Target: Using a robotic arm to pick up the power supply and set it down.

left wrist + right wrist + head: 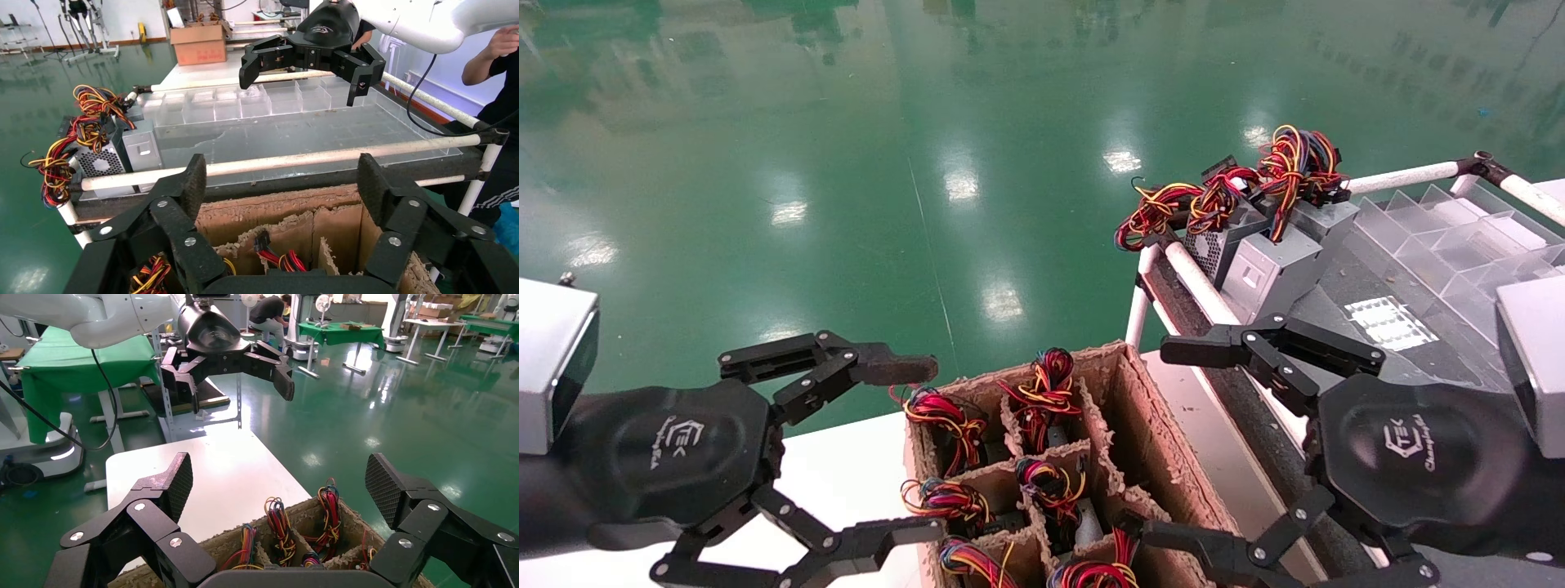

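Note:
Grey power supplies (pixel 1275 265) with red, yellow and orange wire bundles (pixel 1291 167) lie on the far-left corner of a cart; one shows its vent holes (pixel 98 164). More power supplies stand in a partitioned cardboard box (pixel 1140 408), with only their wire bundles (pixel 1042 392) showing. My left gripper (pixel 919 449) hovers open at the box's left side and holds nothing. On the box's right side my right gripper (pixel 1164 441) also hangs open and holds nothing. The left wrist view shows open jaws (pixel 283 184) over the box (pixel 275 214). The right wrist view shows the same (pixel 278 490).
The box rests on a white table (pixel 846 465). The cart has white tube rails (pixel 1197 286) and a clear divided tray (pixel 1459 237) at its back. Shiny green floor lies beyond. A person stands past the cart (pixel 499 73).

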You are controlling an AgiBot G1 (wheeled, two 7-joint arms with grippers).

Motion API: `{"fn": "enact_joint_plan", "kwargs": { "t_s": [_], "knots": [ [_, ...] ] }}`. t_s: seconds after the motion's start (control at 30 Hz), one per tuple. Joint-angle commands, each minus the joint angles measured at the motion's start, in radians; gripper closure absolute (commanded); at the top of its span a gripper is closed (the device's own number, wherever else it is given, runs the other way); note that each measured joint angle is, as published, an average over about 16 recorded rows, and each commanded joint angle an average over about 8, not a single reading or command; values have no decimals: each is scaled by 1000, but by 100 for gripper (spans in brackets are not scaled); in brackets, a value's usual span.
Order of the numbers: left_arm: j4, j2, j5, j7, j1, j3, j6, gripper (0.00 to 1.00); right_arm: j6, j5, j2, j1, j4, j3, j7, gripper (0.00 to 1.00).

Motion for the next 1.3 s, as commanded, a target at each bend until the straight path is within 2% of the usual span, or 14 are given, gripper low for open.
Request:
{"fn": "enact_joint_plan", "kwargs": {
  "t_s": [0.03, 1.07, 1.1, 1.3],
  "knots": [
    [0, 0, 0, 0, 0, 0, 0, 100, 0, 0, 0, 0, 0, 0, 0, 0],
    [0, 0, 0, 0, 0, 0, 0, 100, 0, 0, 0, 0, 0, 0, 0, 0],
    [0, 0, 0, 0, 0, 0, 0, 97, 0, 0, 0, 0, 0, 0, 0, 0],
    [0, 0, 0, 0, 0, 0, 0, 22, 0, 0, 0, 0, 0, 0, 0, 0]
  ]
}}
